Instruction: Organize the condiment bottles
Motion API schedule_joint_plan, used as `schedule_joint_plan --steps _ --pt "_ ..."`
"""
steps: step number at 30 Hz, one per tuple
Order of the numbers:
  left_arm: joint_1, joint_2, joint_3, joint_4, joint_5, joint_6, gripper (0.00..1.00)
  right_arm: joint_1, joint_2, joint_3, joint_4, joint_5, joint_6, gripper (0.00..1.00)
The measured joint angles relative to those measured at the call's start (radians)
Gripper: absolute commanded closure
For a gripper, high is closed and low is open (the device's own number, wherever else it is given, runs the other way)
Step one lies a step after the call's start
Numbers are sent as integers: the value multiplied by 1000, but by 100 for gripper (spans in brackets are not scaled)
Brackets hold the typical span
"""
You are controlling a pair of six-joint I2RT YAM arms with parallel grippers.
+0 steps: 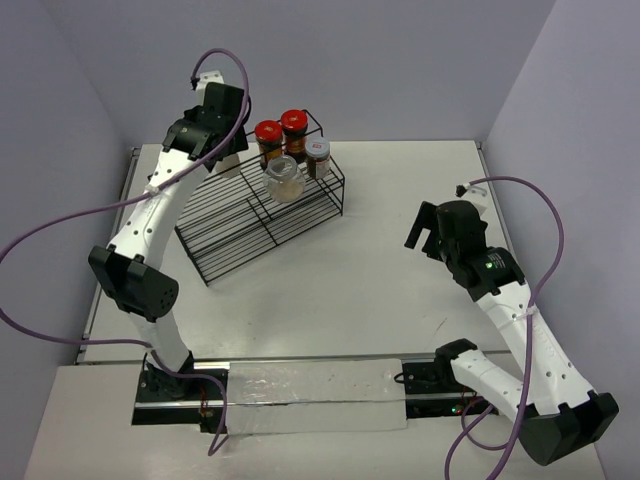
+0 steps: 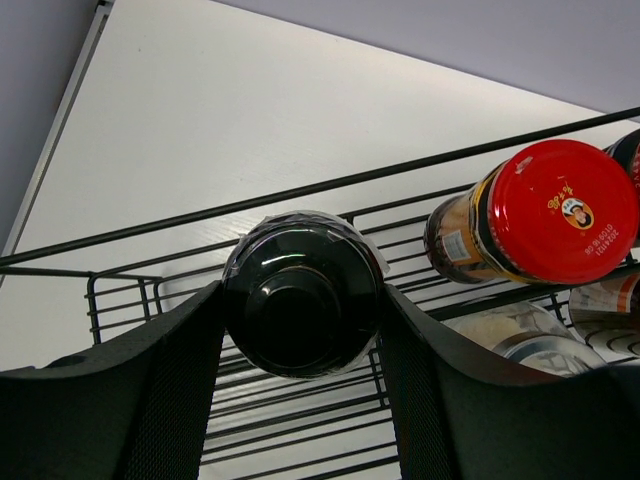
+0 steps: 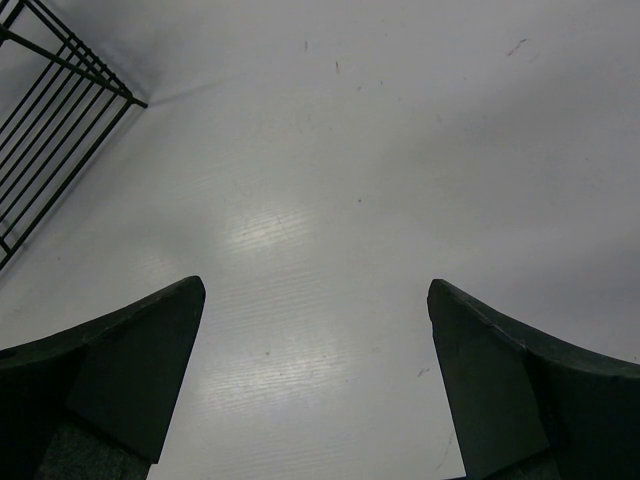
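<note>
1. The left gripper (image 2: 302,305) was closed on the black-lidded jar (image 2: 300,265), one finger pressed to each side, over the left end of the wire rack (image 1: 250,225).
2. The jar looked rigid, smooth and probably breakable, and fairly light. A grip across its body below the lid seemed safest against slipping.
3. Just beside it stood a red-lidded jar (image 2: 560,205), the likeliest thing to bump.
4. Farther along the rack sat the second red-lidded jar (image 1: 294,122), the grey-lidded jar (image 1: 318,152) and the clear pale jar (image 1: 285,178).
5. The right gripper (image 3: 315,300) hung wide open and empty above the table (image 1: 380,290), well apart.
</note>
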Motion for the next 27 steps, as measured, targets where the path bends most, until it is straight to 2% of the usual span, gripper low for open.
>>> schedule_joint_plan --steps 11,21,23,26,27 --pt "6 2 -182 110 3 -22 90 0 0 -10 0 0 0 0" --pt "6 2 -222 164 7 -47 90 0 0 -14 0 0 1 0" --pt "6 2 -227 173 7 -48 82 0 0 -14 0 0 0 0" --pt "6 1 -232 181 7 -48 49 0 0 -14 0 0 0 0" --pt "6 0 -236 186 7 -48 41 0 0 -14 0 0 0 0"
